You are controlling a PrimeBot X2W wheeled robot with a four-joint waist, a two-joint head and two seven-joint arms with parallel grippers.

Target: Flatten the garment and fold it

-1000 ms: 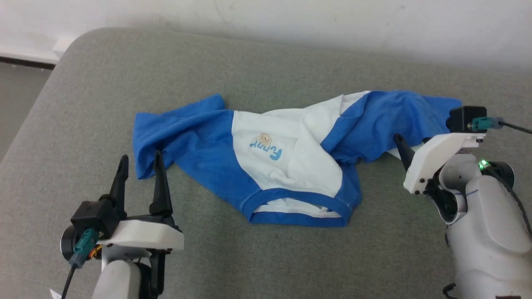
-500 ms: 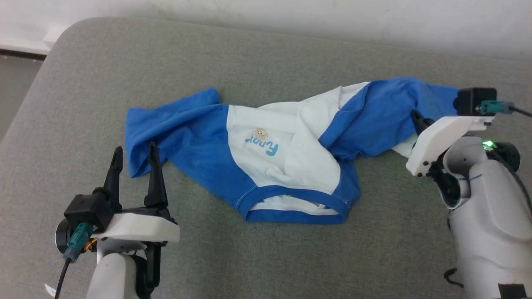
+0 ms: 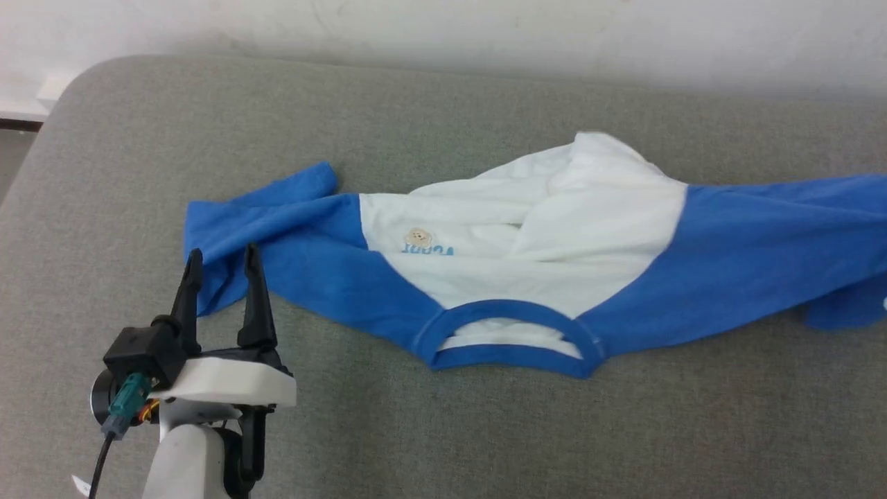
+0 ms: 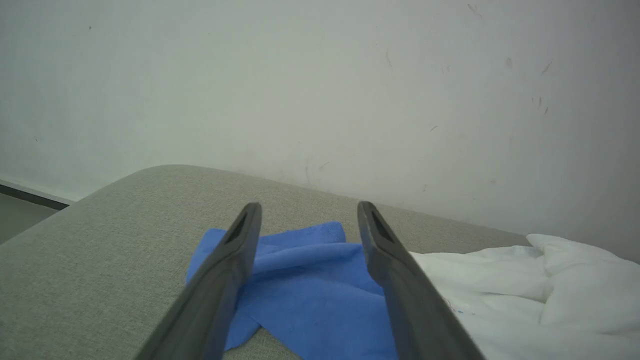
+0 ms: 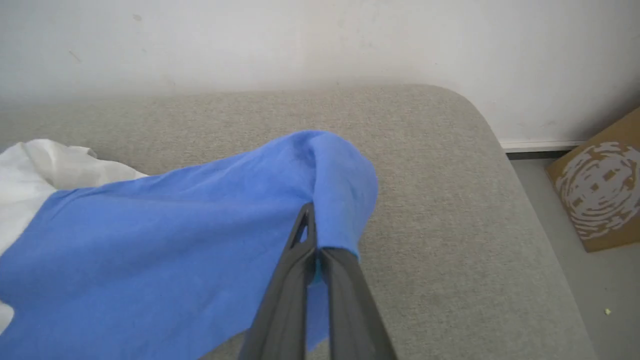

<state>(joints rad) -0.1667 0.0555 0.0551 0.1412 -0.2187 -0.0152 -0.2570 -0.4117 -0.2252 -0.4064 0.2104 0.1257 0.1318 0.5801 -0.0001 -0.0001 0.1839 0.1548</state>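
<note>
We list one garment (image 3: 554,229), white body and blue sleeves, spread on a grey cushion (image 3: 443,430). Its neckband (image 3: 509,333) faces 6 o'clock, and one sleeve runs off at 3 o'clock. At 8 o'clock we record the left gripper (image 3: 222,253), fingers parted, tips at the other sleeve's edge. A white wall (image 3: 443,34) stands at 12 o'clock.

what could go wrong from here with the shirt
1. The right gripper pinches just the sleeve end; a harder pull might slip it free.
2. The left gripper is open by the other sleeve, holding nothing, so a one-sided pull could drag the whole shirt toward the cushion edge.
3. The white body is bunched; its folds may get pressed in.
</note>
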